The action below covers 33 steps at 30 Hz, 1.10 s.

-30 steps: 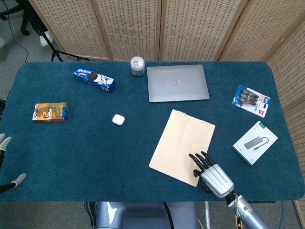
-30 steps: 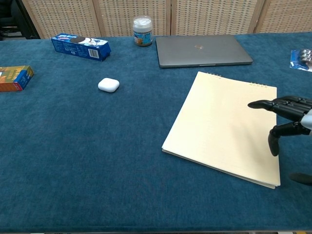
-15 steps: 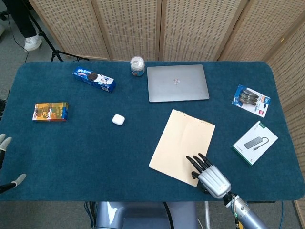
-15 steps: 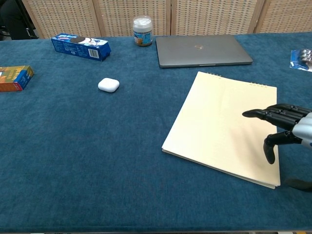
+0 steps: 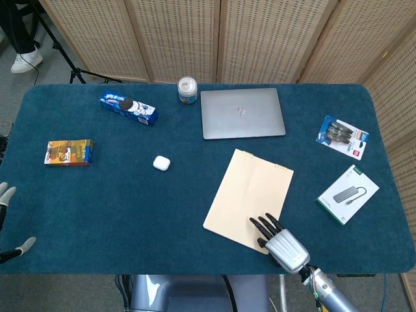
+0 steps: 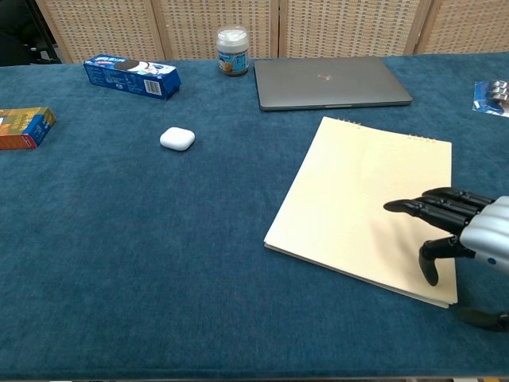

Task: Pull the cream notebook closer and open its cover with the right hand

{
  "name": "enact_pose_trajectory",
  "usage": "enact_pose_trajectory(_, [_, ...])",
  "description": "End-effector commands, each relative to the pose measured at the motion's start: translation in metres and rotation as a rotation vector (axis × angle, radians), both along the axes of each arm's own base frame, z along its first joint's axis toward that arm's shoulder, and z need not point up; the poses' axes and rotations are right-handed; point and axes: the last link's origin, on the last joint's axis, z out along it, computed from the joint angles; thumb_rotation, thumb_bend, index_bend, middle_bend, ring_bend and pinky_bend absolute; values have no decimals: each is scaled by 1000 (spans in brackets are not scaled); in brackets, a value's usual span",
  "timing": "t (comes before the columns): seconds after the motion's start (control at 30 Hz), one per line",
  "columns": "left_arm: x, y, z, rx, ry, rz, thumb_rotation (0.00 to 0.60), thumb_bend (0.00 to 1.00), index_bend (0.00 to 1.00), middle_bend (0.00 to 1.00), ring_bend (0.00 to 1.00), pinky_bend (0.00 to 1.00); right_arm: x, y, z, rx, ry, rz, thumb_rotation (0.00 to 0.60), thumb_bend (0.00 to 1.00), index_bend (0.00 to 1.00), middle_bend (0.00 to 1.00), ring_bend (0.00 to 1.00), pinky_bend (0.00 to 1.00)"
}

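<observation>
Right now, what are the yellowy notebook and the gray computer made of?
The cream notebook looks like matte paper or thin card: flat, pale, no shine, with a wire spiral along its far edge. The closed laptop looks like brushed metal, probably aluminum, going by its smooth gray lid with a soft sheen, though painted plastic can't be ruled out.

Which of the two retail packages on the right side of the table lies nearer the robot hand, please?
The white box picturing a grey hub; it lies nearer the right robot hand than the blue blister pack beyond it.
</observation>
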Motion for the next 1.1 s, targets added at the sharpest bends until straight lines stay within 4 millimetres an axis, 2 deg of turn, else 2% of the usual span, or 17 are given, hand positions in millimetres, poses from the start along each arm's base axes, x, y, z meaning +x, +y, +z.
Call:
enact_pose_trajectory(0.03, [0, 0, 0, 1, -1, 0, 600, 0, 0, 0, 0, 0, 1, 0, -3, 1, 3, 8, 600, 312, 472, 0, 0, 0])
enact_pose_trajectory(0.4, [0, -1, 2, -2, -11, -1, 600, 0, 0, 0, 0, 0, 4, -5, -8, -48, -27, 40, 600, 363, 472, 0, 0, 0])
enact_pose_trajectory(1.1, [-1, -1, 2, -9, -19, 4, 600, 0, 0, 0, 0, 0, 5, -17, -11, -113, 1, 57, 600, 363, 479, 0, 0, 0])
